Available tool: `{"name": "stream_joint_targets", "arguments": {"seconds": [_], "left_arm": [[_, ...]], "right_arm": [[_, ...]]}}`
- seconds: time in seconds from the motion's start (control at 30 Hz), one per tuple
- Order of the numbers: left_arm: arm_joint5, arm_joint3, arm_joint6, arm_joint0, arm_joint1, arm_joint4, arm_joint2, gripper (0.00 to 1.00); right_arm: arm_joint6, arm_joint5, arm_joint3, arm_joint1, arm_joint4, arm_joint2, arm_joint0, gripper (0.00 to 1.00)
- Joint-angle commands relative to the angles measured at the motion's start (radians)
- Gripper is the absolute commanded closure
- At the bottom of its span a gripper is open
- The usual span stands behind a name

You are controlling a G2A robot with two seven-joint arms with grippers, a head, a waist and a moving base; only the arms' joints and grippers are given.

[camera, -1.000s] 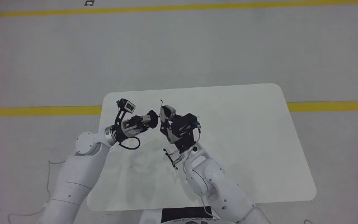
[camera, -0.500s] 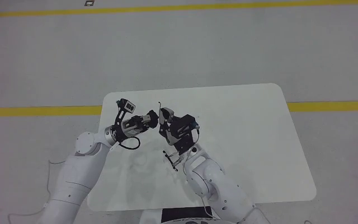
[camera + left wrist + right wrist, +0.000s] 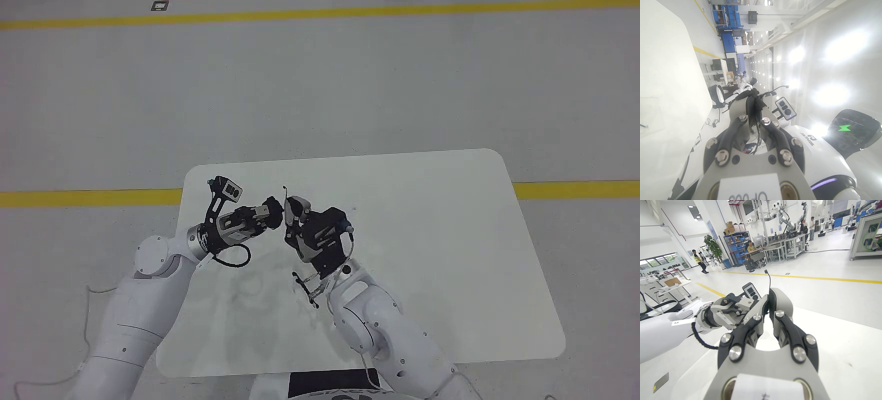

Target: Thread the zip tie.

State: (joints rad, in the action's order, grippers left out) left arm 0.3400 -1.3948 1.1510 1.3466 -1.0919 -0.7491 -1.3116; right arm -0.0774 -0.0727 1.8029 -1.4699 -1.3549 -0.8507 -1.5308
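A thin black zip tie (image 3: 286,192) stands up out of my right gripper (image 3: 292,212), which is shut on its strap above the table's left half. In the right wrist view the strap (image 3: 769,281) rises from between the shut fingers, with its small head at the top. My left gripper (image 3: 272,212) is tip to tip with the right one, coming from the left. In the left wrist view its fingers (image 3: 753,93) are shut and the zip tie's free end (image 3: 780,87) curves out just beyond them. Whether the left pads pinch the strap is hidden.
The white table (image 3: 450,250) is bare to the right of both arms. My right wrist's camera sticks out beside the right forearm; it shows in the left wrist view.
The right gripper has shifted slightly left toward the left gripper, and the zip tie's upright end has moved a little with it. The left arm has kept still.
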Motion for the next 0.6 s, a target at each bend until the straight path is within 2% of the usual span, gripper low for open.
{"name": "stream_joint_targets", "arguments": {"seconds": [0.0,0.27,0.57], "left_arm": [[0.0,0.0,0.0,0.0,0.0,0.0,0.0,1.0],[0.0,0.0,0.0,0.0,0.0,0.0,0.0,1.0],[0.0,0.0,0.0,0.0,0.0,0.0,0.0,1.0]], "right_arm": [[-0.009,0.002,0.005,0.0,0.01,-0.001,-0.002,1.0],[-0.022,0.034,0.002,0.001,0.028,0.001,-0.004,1.0],[0.009,0.006,-0.01,0.0,0.004,0.003,0.001,1.0]]}}
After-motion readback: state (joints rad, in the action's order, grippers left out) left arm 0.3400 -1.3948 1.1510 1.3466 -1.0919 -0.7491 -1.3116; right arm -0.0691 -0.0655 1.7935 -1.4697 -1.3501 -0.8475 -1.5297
